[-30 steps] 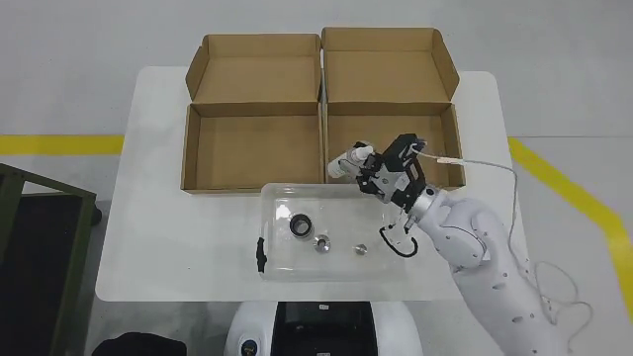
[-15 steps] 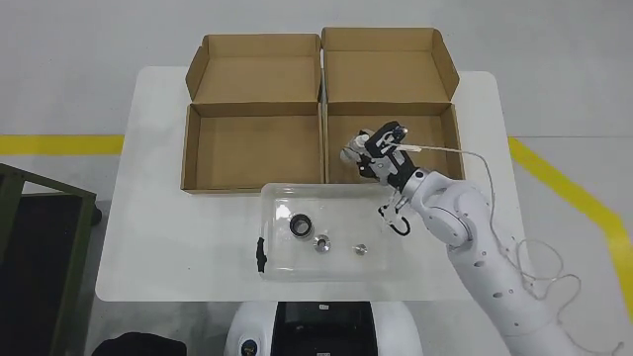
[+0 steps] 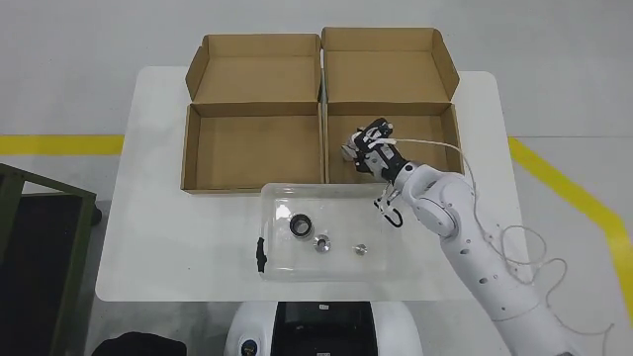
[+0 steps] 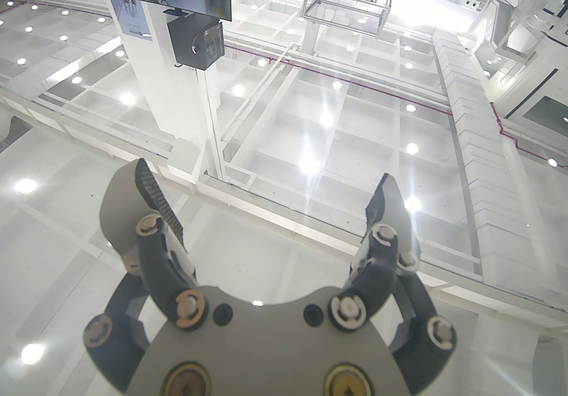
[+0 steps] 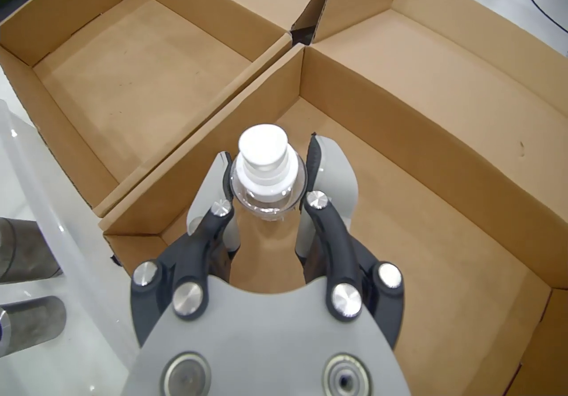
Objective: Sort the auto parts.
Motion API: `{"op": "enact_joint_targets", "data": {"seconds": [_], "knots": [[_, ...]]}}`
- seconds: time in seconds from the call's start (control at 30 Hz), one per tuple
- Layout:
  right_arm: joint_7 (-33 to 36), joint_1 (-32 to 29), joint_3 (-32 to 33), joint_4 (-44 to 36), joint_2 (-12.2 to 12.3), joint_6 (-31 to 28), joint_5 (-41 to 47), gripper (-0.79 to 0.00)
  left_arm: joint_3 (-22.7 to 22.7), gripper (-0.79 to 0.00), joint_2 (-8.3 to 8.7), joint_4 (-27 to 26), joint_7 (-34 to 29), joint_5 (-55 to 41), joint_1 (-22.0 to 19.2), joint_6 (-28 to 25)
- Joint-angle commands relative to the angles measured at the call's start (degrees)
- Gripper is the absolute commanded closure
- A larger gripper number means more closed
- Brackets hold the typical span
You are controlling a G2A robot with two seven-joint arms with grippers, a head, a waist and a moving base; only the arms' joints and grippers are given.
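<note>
My right gripper (image 5: 269, 176) is shut on a small clear part with a white cap (image 5: 262, 146). In the top view that gripper (image 3: 362, 150) holds the part (image 3: 349, 147) over the near left corner of the right cardboard box (image 3: 420, 148). The left cardboard box (image 3: 252, 150) beside it has a bare floor. A clear plastic tray (image 3: 272, 198) in front of the boxes holds a black ring (image 3: 302, 224) and two small silver parts (image 3: 322, 243). My left gripper (image 4: 264, 180) is open, holds nothing, and points up at a ceiling.
Both boxes have their lids folded back toward the far table edge. The right box floor (image 5: 421, 216) lies bare under the gripper, with the left box (image 5: 133, 74) across the shared wall. Grey metal pieces (image 5: 22, 247) sit in the tray beside my right wrist.
My right gripper has carried the white-capped part away from the tray's far edge and over the near left corner of the right box.
</note>
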Motion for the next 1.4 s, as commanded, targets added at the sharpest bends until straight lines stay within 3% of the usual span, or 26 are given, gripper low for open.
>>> {"op": "enact_joint_targets", "data": {"seconds": [0.0,0.07,0.1,0.13,0.33,0.63,1.03,1.37], "knots": [[-0.09,0.15,-0.32,0.42,-0.12,0.15,-0.03,-0.400,0.00,-0.785,0.00,0.00,0.00,0.00,0.00,0.00],[-0.22,0.26,-0.55,0.73,-0.23,0.18,0.05,-0.480,0.00,-0.785,0.00,0.00,0.00,0.00,0.00,0.00],[-0.27,0.31,-0.61,0.80,-0.28,0.12,0.09,-0.600,0.00,-0.785,0.00,0.00,0.00,0.00,0.00,0.00],[-0.28,0.33,-0.60,0.84,-0.31,0.12,0.19,-0.779,0.00,-0.785,0.00,0.00,0.00,0.00,0.00,0.00],[0.01,0.22,2.00,-2.54,-0.03,0.76,0.58,-0.785,0.00,-0.785,0.00,0.00,0.00,0.00,0.00,0.00],[4.74,-2.76,6.95,-15.42,1.44,-8.67,2.37,-0.785,0.00,-0.785,0.00,0.00,0.00,0.00,0.00,0.00],[13.44,-13.67,10.13,-32.03,3.43,-18.80,6.89,-0.785,0.00,-0.785,0.00,0.00,0.00,0.00,0.00,0.00],[17.64,-22.67,13.21,-38.26,5.30,-26.79,5.81,-0.785,0.00,-0.785,0.00,0.00,0.00,0.00,0.00,0.00]]}}
